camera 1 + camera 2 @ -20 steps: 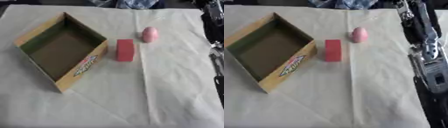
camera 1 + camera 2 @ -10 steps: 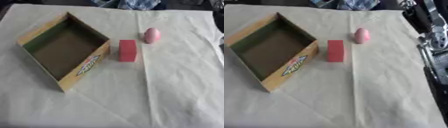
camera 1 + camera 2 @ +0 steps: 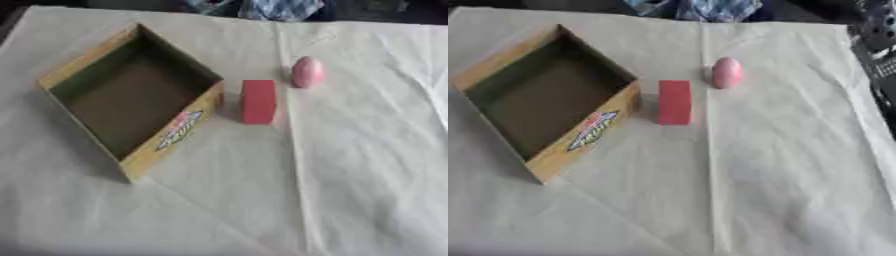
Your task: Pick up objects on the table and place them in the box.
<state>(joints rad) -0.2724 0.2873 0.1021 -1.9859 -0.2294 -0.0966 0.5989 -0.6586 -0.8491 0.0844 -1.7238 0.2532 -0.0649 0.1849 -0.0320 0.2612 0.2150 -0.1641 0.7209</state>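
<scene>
An open cardboard box (image 3: 171,136) with yellow walls and a printed label stands on the left of the table, turned at an angle, and I see nothing inside it. Just right of the box lies a red rectangular block (image 3: 258,101), flat on the cloth. A pink egg-shaped thing (image 3: 306,72) sits a little farther back and right of the block. Neither hand shows. Only a black and silver part of my right arm (image 3: 877,31) appears at the upper right edge of the right eye view, well away from the objects.
A pale creased cloth (image 3: 359,175) covers the table. A blue-white bundle (image 3: 280,7) lies beyond the far edge. The cloth runs on to the right side of the right eye view.
My right arm has drawn back toward the right edge, and far less of it shows now. The picture has shifted a little; box, block and egg have not moved.
</scene>
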